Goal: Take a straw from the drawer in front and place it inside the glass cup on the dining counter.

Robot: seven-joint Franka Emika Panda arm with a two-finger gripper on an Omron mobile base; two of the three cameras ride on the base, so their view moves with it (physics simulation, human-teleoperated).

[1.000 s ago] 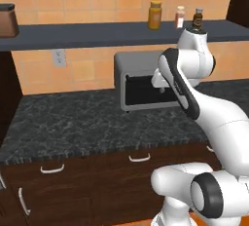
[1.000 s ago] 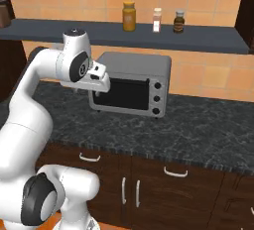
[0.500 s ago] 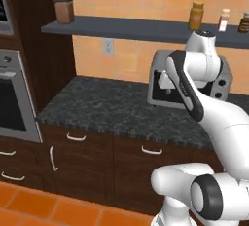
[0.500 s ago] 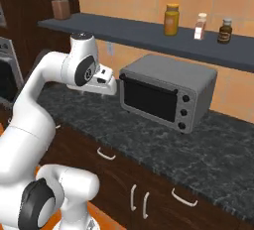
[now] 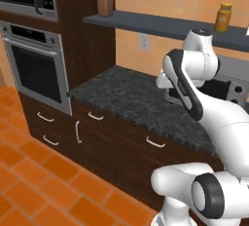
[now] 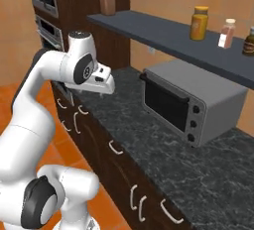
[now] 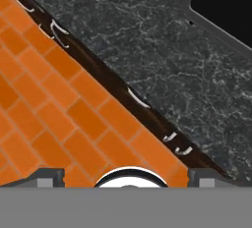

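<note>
The two-finger gripper (image 7: 125, 175) is hanging spread and empty in front of the black speckled stone counter (image 7: 147, 55) (straw unseen); best keep searching its dark wooden drawer fronts (image 5: 154, 144).

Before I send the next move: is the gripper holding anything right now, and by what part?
Nothing is held. The gripper is open, its fingertips wide apart with just the orange floor and the black counter edge beneath them.
</note>
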